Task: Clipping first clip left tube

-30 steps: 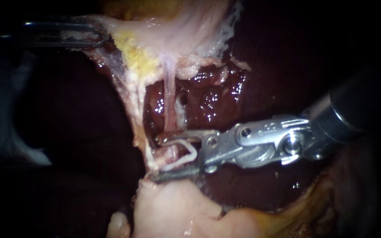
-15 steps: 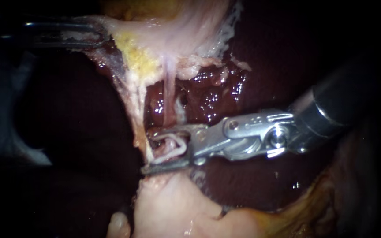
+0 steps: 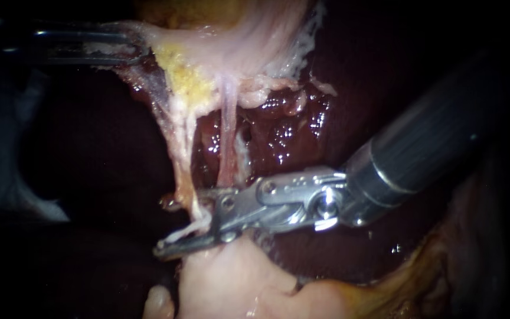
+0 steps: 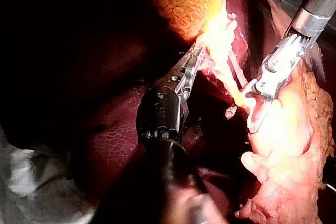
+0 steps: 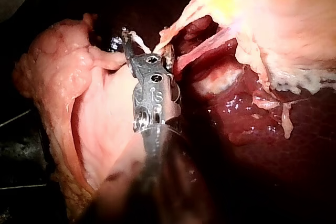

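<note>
Tension is coming from the slender dark left instrument's end effector (image 3: 126,50), clamping the pale pink sheet of tissue (image 3: 237,35). The whitish stringy left tube (image 3: 181,147) is running down between the 2 parted jaws of the silver right instrument's end effector (image 3: 175,227), which is carrying 1 white clip (image 3: 187,230). Placement, I am judging, is the step in hand. The next move is calling for a square squeeze across the tube.
</note>
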